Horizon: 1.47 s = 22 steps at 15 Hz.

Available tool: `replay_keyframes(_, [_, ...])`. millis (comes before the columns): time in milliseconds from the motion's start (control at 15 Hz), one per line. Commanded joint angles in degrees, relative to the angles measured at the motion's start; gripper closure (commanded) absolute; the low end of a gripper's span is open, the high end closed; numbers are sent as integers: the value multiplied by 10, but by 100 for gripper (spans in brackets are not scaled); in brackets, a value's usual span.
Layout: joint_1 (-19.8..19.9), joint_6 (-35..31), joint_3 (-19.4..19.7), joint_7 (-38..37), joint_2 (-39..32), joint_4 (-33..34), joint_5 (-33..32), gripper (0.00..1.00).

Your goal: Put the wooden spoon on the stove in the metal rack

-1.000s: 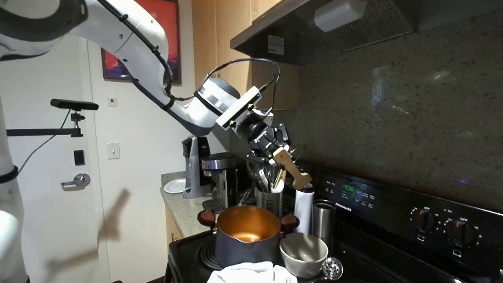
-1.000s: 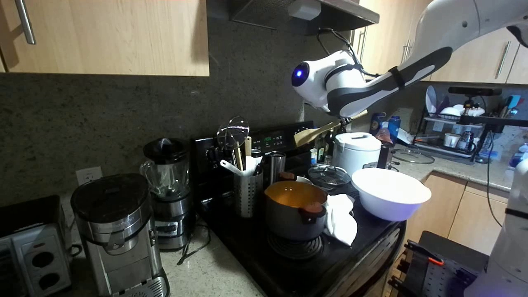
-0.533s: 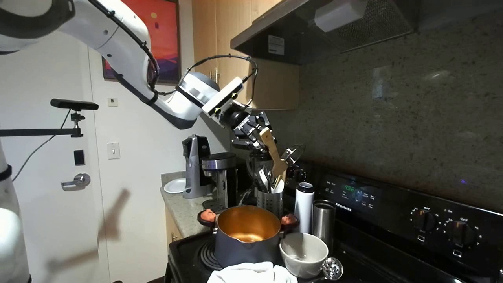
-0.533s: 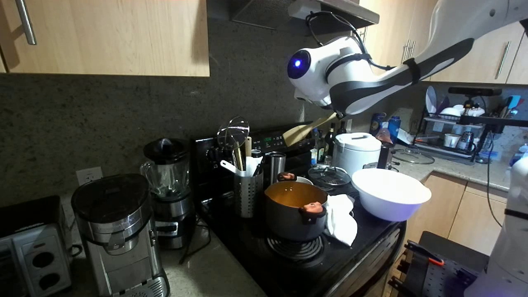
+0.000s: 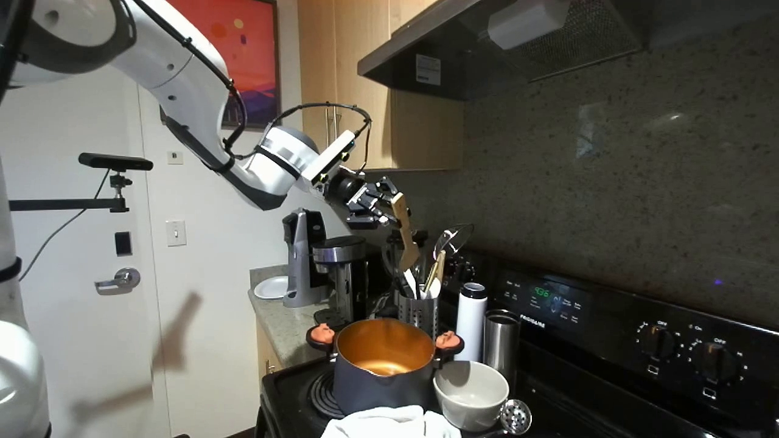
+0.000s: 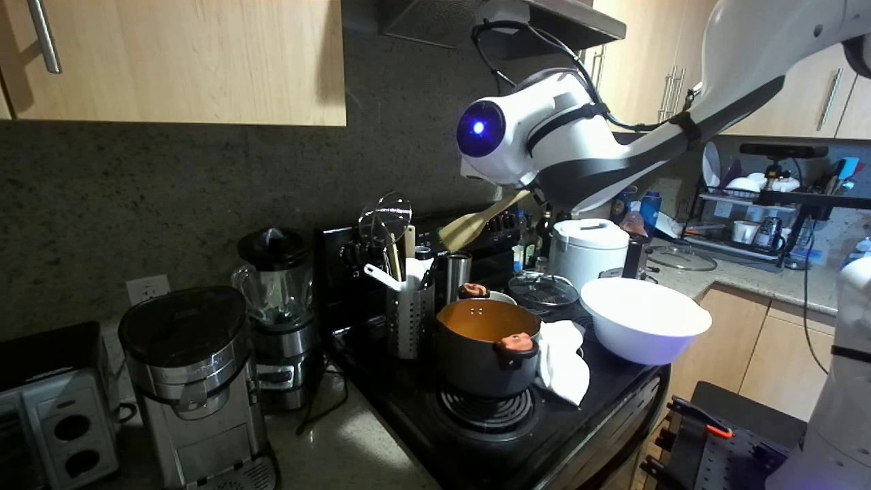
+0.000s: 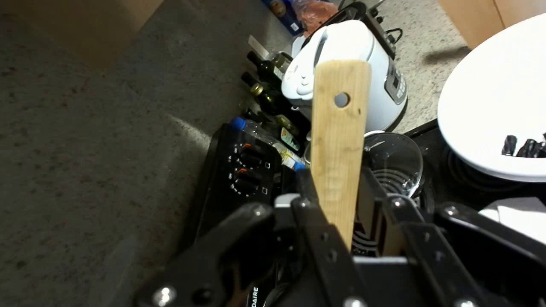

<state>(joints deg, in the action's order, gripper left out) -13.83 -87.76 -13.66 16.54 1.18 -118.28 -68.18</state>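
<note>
The wooden spoon (image 5: 403,234) is light tan and flat-headed. My gripper (image 5: 389,214) is shut on its handle; in the wrist view the handle (image 7: 341,140) runs up between the fingers (image 7: 339,183), its holed end outward. The spoon (image 6: 480,221) hangs tilted, head down, above the stove (image 6: 401,398), which also shows with its knob panel (image 5: 593,328). The metal rack (image 6: 408,327) is a perforated silvery holder full of utensils, behind the orange-lined pot (image 5: 384,392). In an exterior view the spoon's head is right of and above the rack (image 5: 419,313). The rack is not seen in the wrist view.
A white bottle (image 5: 471,322), a steel canister (image 5: 501,340) and a bowl (image 5: 470,395) stand near the pot. A strainer (image 6: 385,219) sticks up from the rack. A blender (image 6: 275,306), rice cooker (image 6: 589,252) and large white bowl (image 6: 643,316) stand around. The range hood (image 5: 426,61) is above.
The gripper and spoon have moved left in both exterior views, closer to the rack. The spoon hangs steeper in an exterior view. The grip on the handle stays the same.
</note>
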Motion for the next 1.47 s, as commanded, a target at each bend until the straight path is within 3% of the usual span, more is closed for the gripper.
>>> replay_keyframes(0, [-4, -14, -4, -17, -17, 17, -16, 90])
replay_keyframes(67, [-5, -1, -6, -5, -10, 5, -9, 72])
replay_keyframes(533, [-4, -6, -6, -11, -17, 12, -9, 72])
replay_keyframes(600, [-4, -6, -6, -11, -17, 12, -9, 89])
replay_keyframes(933, [-6, 11, -8, -5, -19, 48, -68, 89])
replay_keyframes(1400, [-19, -1, -17, 66, -65, 107, -143, 89])
